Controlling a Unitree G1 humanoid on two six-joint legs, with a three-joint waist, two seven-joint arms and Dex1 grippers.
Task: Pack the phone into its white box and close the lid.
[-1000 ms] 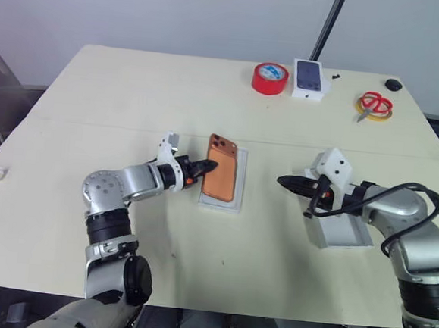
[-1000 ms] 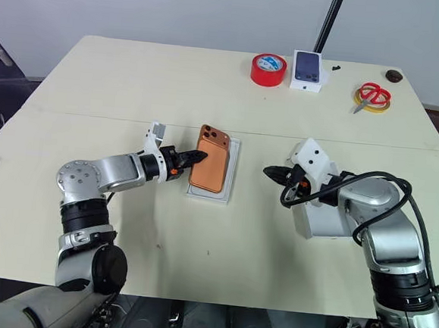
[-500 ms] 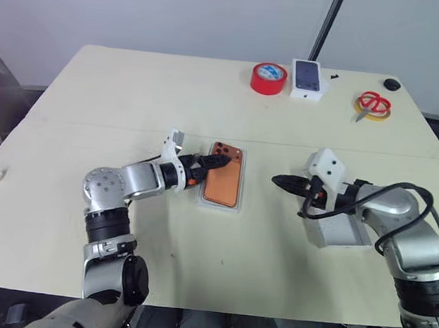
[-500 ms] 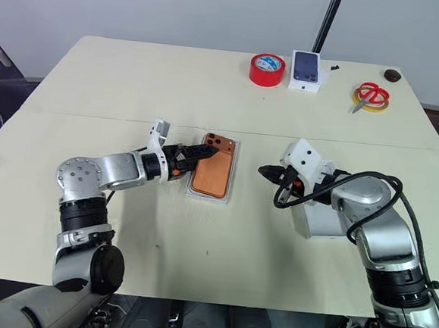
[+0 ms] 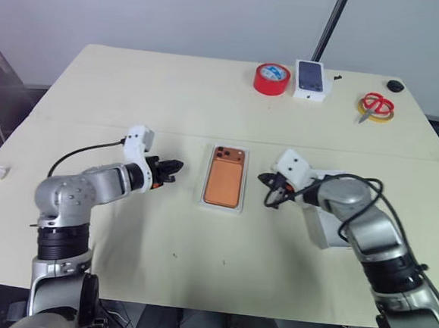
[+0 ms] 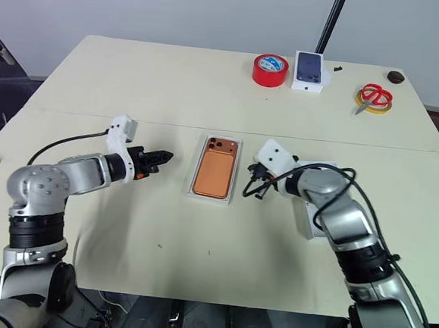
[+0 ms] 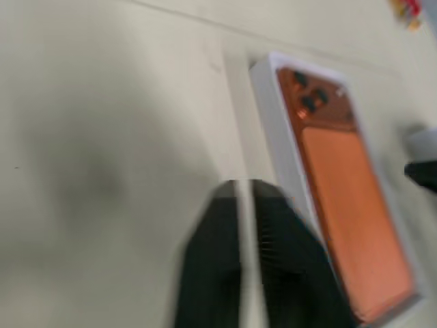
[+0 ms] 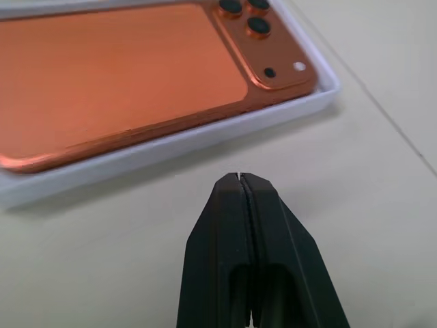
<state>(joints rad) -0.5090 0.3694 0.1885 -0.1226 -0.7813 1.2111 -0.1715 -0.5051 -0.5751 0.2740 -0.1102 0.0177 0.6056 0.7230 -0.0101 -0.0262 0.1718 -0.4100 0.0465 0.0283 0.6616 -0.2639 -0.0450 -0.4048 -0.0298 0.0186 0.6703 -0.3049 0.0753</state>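
The phone [image 5: 225,183] lies flat, back upward, inside the white box [image 5: 205,202] at the middle of the counter [image 5: 134,89]; its camera block is at the far end; the box's thin rim shows around it. By judgement the phone is rigid, smooth and slippery, with lenses liable to scratching, so it is best taken by its long edges; the box is light, thin-walled and likely to slide if nudged. The deeper white tray [image 5: 328,233], probably the lid, sits to the right, partly under the right arm; being hollow and light, it should be gripped by one wall. Left claw [image 5: 172,166]: fingers slightly apart, empty, apart from the box on its left. Right claw [image 8: 240,179]: fingers fully together, empty, just beside the box's right rim without touching.
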